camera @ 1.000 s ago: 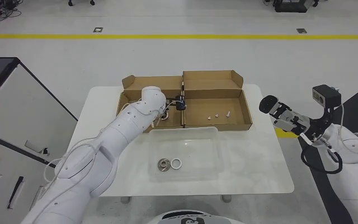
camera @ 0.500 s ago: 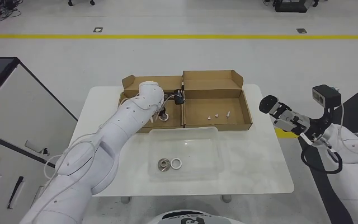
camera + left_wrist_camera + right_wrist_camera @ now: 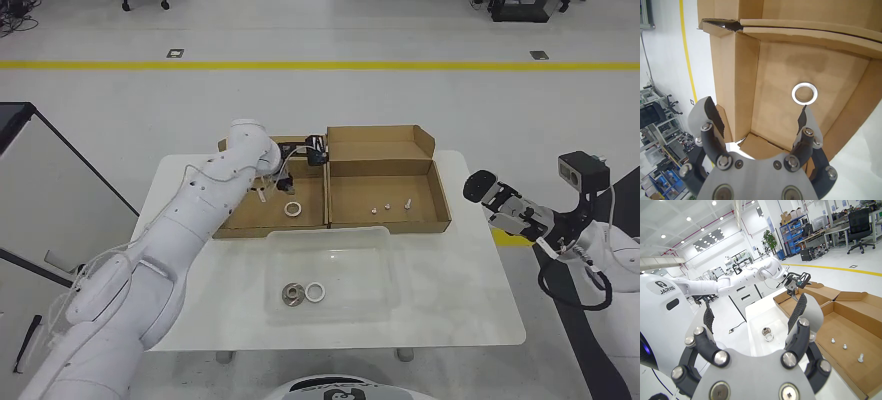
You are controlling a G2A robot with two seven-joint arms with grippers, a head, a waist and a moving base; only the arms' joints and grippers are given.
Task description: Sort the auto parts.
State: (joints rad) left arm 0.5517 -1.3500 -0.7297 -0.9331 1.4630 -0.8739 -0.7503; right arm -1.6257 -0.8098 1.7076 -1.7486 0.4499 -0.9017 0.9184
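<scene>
Just beyond the tips of the left pincer [image 3: 756,106], which is spread wide and empty, a flat, shiny metal ring [image 3: 804,83] is seen lying on the floor of a brown cardboard box [image 3: 772,62]. The right pincer [image 3: 755,302] is likewise spread and empty beside the white desk [image 3: 470,290], well apart from three small metal bolts [image 3: 844,346].

ring [image 3: 804,84]: shiny metal | box [image 3: 776,75]: matt cardboard | tray [image 3: 360,275]: glossy clear plastic | bolts [image 3: 844,346]: metal
</scene>
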